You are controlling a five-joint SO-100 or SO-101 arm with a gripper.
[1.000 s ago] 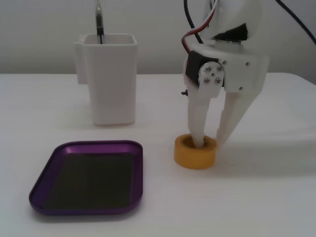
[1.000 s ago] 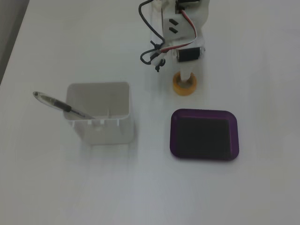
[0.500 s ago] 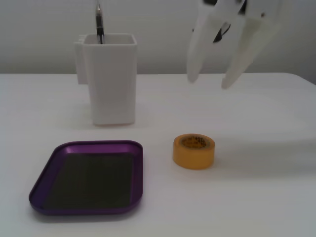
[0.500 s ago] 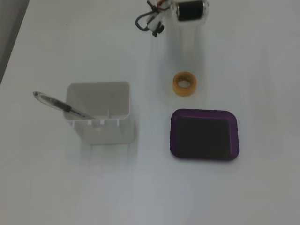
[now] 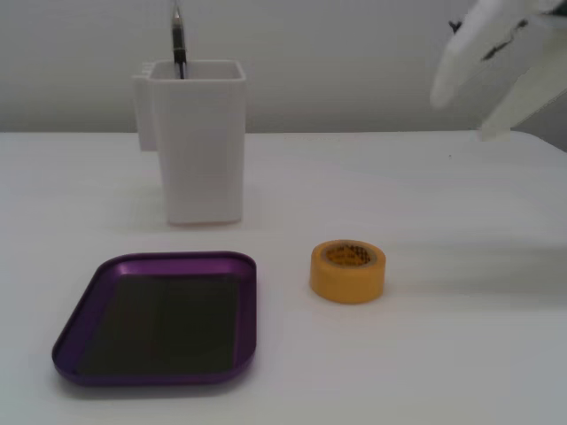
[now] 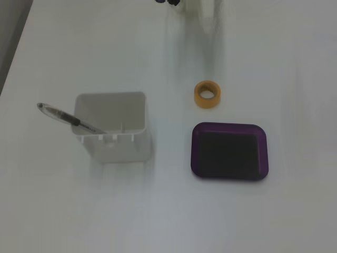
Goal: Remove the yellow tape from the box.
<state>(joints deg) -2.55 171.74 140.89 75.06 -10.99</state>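
The yellow tape (image 5: 347, 271) lies flat on the white table, outside the box, hollow core up. It also shows in a fixed view from above (image 6: 207, 94). The box (image 5: 84, 305) is a shallow purple tray with a dark, empty bottom. It sits just left of the tape in the front fixed view, and below the tape in the view from above (image 6: 196, 150). My white gripper (image 5: 468, 111) hangs blurred in the air at the top right, well above and behind the tape. Its fingers are spread and hold nothing. From above only a faint blur of it shows at the top edge.
A tall white square container (image 5: 199, 146) with a pen (image 5: 178, 40) in it stands behind the tray. It also shows in the view from above (image 6: 113, 132). The table's (image 5: 443, 354) back edge meets a pale wall.
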